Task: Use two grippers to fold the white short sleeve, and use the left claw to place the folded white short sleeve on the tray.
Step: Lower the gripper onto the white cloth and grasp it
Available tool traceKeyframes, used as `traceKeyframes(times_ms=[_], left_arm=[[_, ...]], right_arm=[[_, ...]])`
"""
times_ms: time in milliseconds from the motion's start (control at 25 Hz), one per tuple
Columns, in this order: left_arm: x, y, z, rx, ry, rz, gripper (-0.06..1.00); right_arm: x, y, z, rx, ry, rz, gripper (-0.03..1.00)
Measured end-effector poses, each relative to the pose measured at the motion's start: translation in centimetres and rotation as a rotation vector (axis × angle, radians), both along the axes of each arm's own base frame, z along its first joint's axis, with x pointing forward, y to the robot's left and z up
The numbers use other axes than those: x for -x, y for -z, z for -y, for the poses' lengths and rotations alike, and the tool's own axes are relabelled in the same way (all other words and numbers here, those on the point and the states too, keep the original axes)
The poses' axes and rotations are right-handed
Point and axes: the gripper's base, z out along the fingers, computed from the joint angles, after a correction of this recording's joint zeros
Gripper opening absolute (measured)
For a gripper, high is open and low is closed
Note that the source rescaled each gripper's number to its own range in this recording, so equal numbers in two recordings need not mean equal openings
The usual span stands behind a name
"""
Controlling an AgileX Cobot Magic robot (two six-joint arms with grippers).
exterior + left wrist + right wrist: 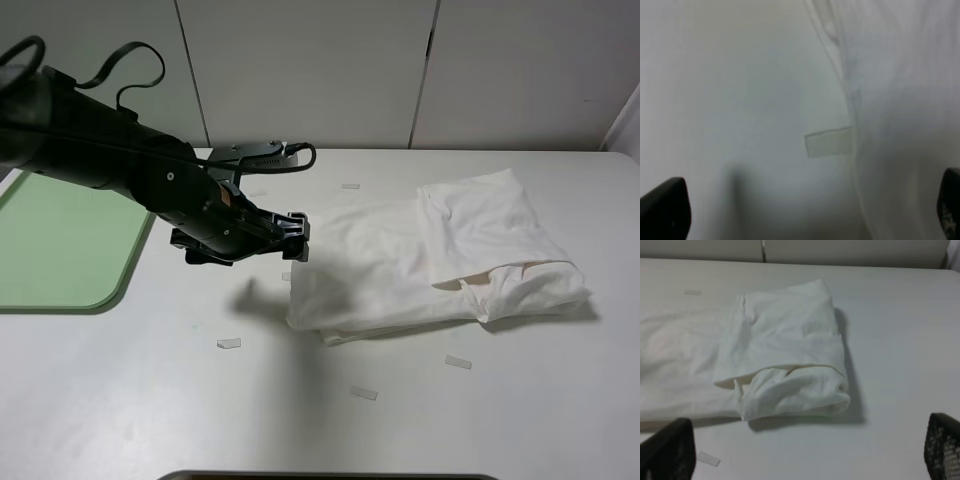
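Observation:
The white short sleeve (430, 262) lies partly folded on the white table, right of the middle, with its right end doubled over into a thick pad (785, 340). My left gripper (297, 238) hovers at the shirt's left edge. In the left wrist view it (807, 207) is open and empty, with the shirt's edge (900, 100) just ahead. The pale-green tray (60, 250) lies at the far left, partly under the left arm. My right gripper (805, 445) is open and empty, back from the shirt's folded end; it is out of the exterior view.
Small strips of clear tape lie on the table (229, 343) (363, 393) (458, 362) (350, 186); one shows in the left wrist view (829, 141). A black bar shows at the table's near edge. White wall panels rise behind.

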Motion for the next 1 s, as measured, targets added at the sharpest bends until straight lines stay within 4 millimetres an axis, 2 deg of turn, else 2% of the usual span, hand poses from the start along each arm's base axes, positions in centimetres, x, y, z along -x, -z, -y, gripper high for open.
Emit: traceKeyframes(times_ms=[360,560,800,1000], left_arm=[[-0.3,2.8,1.6,0.04,-0.014,0.041,0.98],[-0.3,3.5,2.0,0.048,-0.012,0.05,0.98],[0.6,5.3,5.1,0.134,0.056,0.173,0.97],[1.0,5.9,5.7,0.141,0.075,0.182,0.97]], right_arm=[[0.0,0.0,0.0,0.0,0.0,0.0,1.0],[0.0,0.0,0.0,0.0,0.0,0.0,1.0],[0.0,0.0,0.0,0.0,0.0,0.0,1.0],[0.0,0.0,0.0,0.0,0.0,0.0,1.0]])
